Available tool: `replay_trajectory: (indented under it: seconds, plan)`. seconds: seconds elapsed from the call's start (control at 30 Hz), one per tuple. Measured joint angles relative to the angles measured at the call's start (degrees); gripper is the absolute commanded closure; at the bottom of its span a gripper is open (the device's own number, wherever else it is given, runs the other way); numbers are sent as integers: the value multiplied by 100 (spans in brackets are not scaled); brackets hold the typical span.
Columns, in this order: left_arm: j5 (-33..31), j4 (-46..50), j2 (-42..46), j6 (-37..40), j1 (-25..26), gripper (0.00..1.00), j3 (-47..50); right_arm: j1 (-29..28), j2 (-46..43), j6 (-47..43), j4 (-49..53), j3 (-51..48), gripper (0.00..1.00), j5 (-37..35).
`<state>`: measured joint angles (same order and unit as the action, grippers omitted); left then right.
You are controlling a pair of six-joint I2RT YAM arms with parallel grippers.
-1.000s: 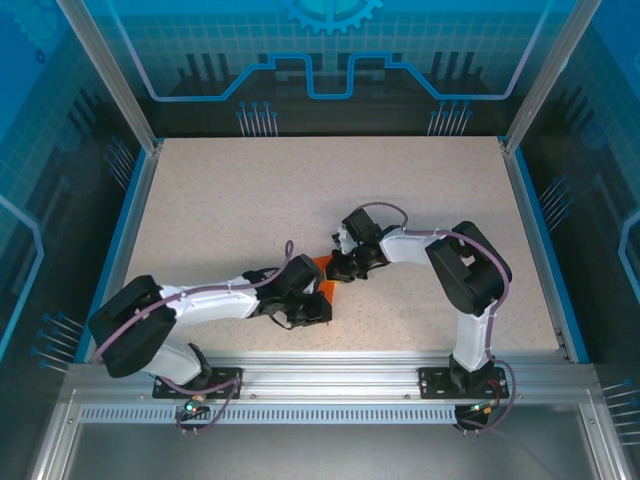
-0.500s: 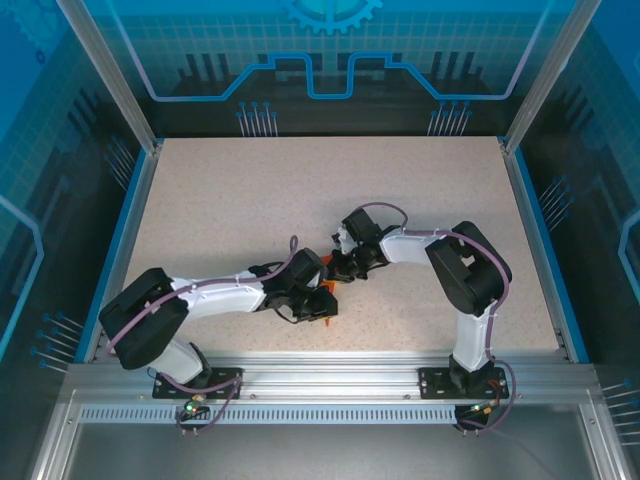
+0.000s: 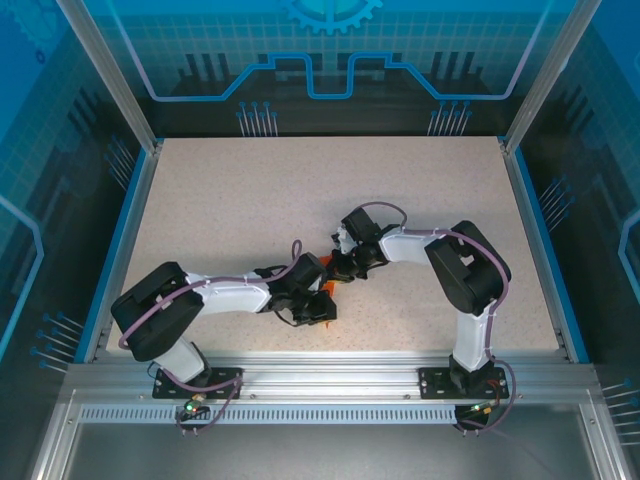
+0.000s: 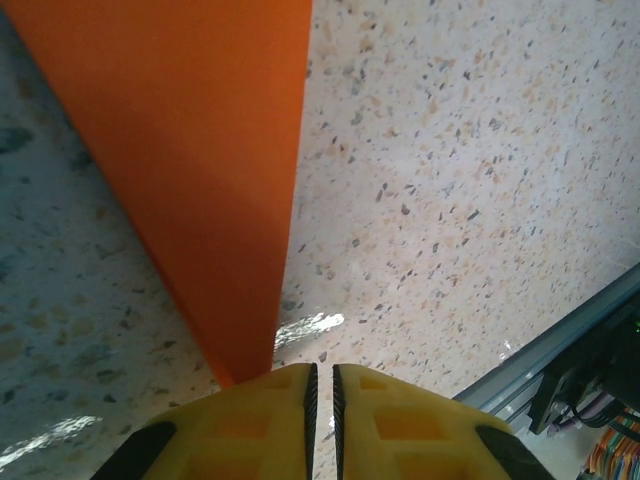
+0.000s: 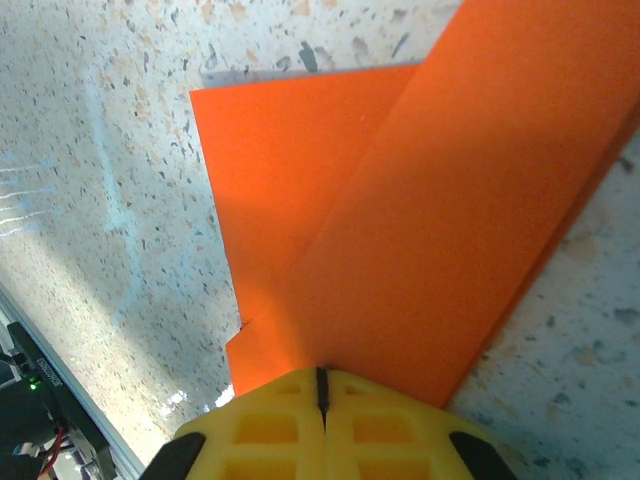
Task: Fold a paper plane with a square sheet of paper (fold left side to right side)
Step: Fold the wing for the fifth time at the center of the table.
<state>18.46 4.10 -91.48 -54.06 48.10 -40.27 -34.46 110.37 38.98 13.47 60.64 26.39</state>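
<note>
two arms lean in toward one another over the speckled tabletop (image 3: pixel 240 200), and their tips come close together with the orange paper (image 3: pixel 324 291) in the small space between them. from above, slivers of orange peek out past the dark wrists.

on the left wrist camera, the left gripper (image 4: pixel 322 375) has its yellow fingers (image 4: pixel 250 415) drawn almost together, with just a dark hairline slit between them. the paper lies ahead of the fingertips and off to their left. it is a long flat wedge that narrows as it comes toward them, and its point ends right at the front edge of the left-hand finger. whether that finger sits on the point i can't tell. speckled tabletop stretches ahead and to the right of the fingers, and a grey metal rail (image 4: pixel 565 345) with a bundle of cables (image 4: pixel 610 440) runs past their right side.

on the right wrist camera, the right gripper (image 5: pixel 322 385) is pressed fully together, with a thin seam where the two yellow pads meet. the paper starts right at the fingertips and spreads out ahead of them. one broad band runs up and to the right, layered over a flatter panel ahead and to the left, with a straight crease between the two. the paper's near edge touches the fingertips, but whether any of it is caught in the seam i can't make out.
</note>
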Motion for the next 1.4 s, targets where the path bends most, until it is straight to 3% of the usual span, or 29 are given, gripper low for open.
replay_trajectory:
  seconds: [0.97,1.4]
  plan:
    - [87,-793,354,-564,-22,88,850,76,151,-153,299,210,100,157]
    - [164,157,1185,-376,-293,88,603,76,151,-153,299,212,100,168]
